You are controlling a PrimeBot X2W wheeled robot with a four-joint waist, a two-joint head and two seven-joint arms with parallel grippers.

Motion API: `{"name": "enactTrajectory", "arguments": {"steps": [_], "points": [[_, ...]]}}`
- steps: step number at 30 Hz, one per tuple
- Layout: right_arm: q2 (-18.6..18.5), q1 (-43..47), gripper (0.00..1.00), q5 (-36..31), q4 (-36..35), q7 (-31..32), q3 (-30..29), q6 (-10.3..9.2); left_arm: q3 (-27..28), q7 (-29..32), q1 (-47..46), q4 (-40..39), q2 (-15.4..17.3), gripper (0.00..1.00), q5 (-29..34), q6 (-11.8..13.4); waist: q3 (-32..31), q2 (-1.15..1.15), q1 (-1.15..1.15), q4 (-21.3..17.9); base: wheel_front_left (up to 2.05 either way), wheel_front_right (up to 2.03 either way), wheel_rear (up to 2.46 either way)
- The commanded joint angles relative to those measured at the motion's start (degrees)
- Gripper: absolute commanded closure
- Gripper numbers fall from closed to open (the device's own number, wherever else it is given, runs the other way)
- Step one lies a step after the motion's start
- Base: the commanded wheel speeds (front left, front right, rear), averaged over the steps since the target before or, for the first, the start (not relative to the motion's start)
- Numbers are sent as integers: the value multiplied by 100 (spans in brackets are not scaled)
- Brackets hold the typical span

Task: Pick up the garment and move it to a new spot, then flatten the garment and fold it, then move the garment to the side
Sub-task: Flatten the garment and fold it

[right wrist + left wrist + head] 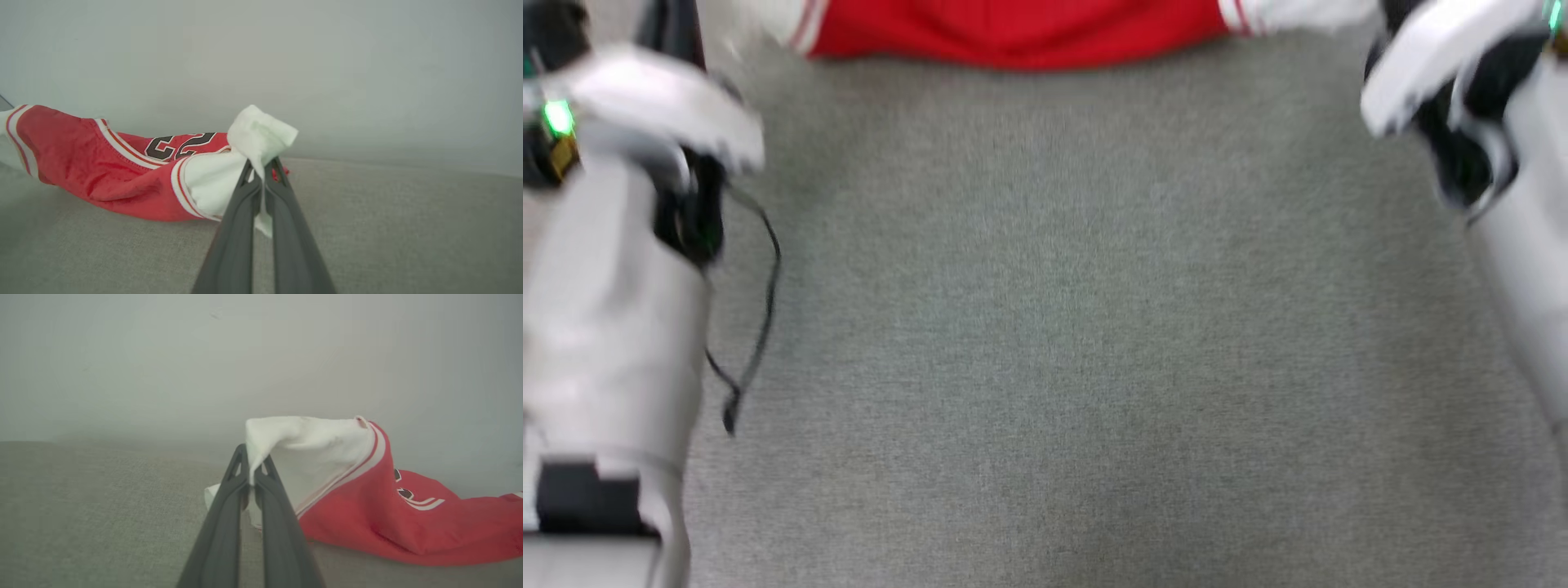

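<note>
The garment (1013, 33), a bright red jersey with white sleeves and striped trim, stretches along the top edge of the head view on the grey surface. In the left wrist view my left gripper (252, 473) is shut on one white sleeve of the garment (367, 514), lifting it into a peak. In the right wrist view my right gripper (261, 173) is shut on the other white sleeve of the garment (102, 175), whose black lettering faces the camera. The red body sags between both grips and rests on the surface.
A grey fabric-covered surface (1078, 327) spreads across the head view below the jersey. My pale forearms (613, 310) flank it left and right, with a thin black cable (760, 327) hanging by the left one. A plain pale wall (163, 355) rises behind.
</note>
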Motion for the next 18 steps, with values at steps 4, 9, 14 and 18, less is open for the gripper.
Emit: {"name": "enactTrajectory", "arguments": {"steps": [4, 9, 14, 18], "points": [[-247, 1168, 100, 354, -437, -175, 251, -3, 276, -26, 1376, -695, -40, 100, 20, -23, -898, 0, 0, -27, 0, 0, 0], [-503, 2422, 100, 642, -961, -223, 359, -4, 568, -22, 2881, -1629, -197, 100, 103, 17, -1420, 0, 0, -2, 0, 0, 0], [-681, 3399, 100, 797, -1413, -250, 303, -4, 756, -23, 3987, -2275, -331, 100, 163, 140, -1744, 0, 0, 21, 0, 0, 0], [-771, 4736, 100, 851, -1935, -201, -33, -4, 853, -22, 5264, -2904, -463, 100, 200, 410, -2110, 0, 0, 57, 0, 0, 0]]}}
